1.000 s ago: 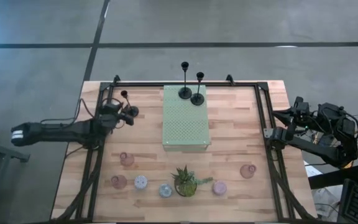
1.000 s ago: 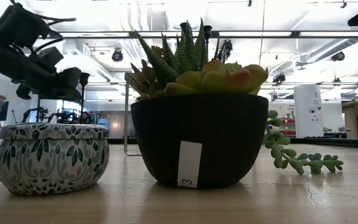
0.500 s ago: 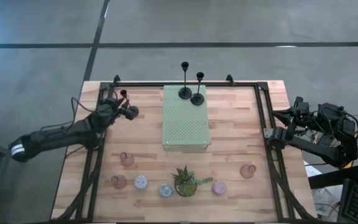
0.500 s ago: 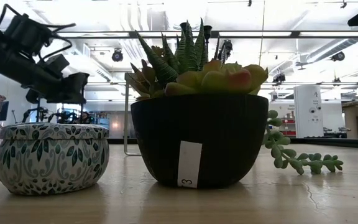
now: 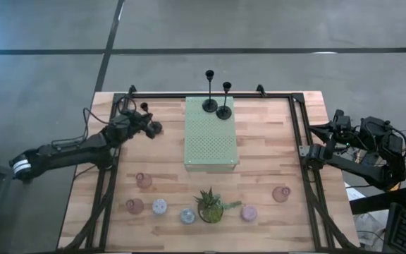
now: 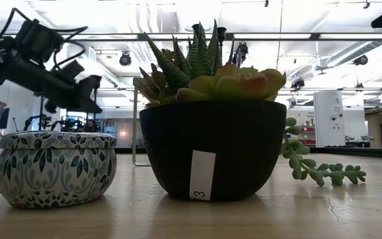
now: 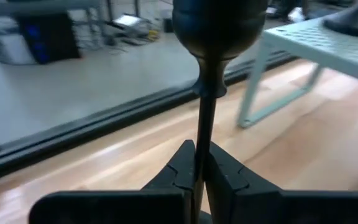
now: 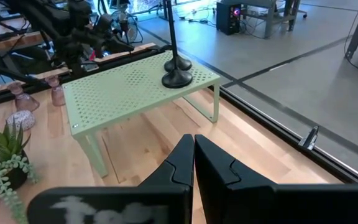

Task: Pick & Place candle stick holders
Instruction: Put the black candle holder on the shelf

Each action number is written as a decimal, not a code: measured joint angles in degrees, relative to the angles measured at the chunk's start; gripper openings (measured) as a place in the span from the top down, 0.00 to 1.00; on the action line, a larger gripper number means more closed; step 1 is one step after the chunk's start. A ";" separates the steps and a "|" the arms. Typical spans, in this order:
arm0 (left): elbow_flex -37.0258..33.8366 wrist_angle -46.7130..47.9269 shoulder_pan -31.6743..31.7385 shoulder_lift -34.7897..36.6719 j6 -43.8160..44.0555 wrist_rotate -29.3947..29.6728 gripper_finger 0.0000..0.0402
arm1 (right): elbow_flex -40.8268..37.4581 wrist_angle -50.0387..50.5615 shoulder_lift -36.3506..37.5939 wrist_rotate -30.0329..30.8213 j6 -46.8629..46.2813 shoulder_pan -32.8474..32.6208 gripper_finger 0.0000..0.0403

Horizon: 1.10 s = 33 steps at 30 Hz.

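The left arm reaches in from the table's left edge toward the far left corner, forearm slanting up and across; its left gripper (image 5: pixel 145 126) sits low over the wood, fingers (image 7: pixel 178 171) pinched together on the thin stem of a black candle stick holder (image 7: pixel 210 74); the right arm waits folded off the table's right edge, its right gripper (image 8: pixel 193 152) with fingers pressed together, holding nothing.

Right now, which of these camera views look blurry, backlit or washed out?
Left wrist view: the black candlestick pinched in the left claw sits so near that its cup blurs. Low view: bright ceiling lights leave the potted plant backlit, its bowl nearly black. High view: even light, only faint shadows on the table.
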State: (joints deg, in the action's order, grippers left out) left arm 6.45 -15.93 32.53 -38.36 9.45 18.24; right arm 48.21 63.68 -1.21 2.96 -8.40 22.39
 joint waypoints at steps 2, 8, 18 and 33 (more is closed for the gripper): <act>2.53 0.75 0.00 -0.64 0.64 -3.88 0.96 | 0.00 0.00 0.00 0.00 0.00 0.00 0.98; 17.11 13.39 -0.02 -2.39 -2.07 -7.84 0.96 | 0.00 0.00 0.00 0.00 0.01 0.00 0.98; 44.22 29.20 -0.02 -12.69 -7.89 -24.16 0.96 | 0.00 0.00 0.00 0.00 -0.01 0.01 0.98; 55.44 22.52 -0.11 -31.37 -10.37 -35.38 0.96 | 0.00 0.00 0.00 0.00 0.00 0.00 0.98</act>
State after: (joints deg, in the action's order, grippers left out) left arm 61.89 6.59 32.42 -69.73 -0.92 -17.14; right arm 48.21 63.68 -1.21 2.96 -8.40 22.39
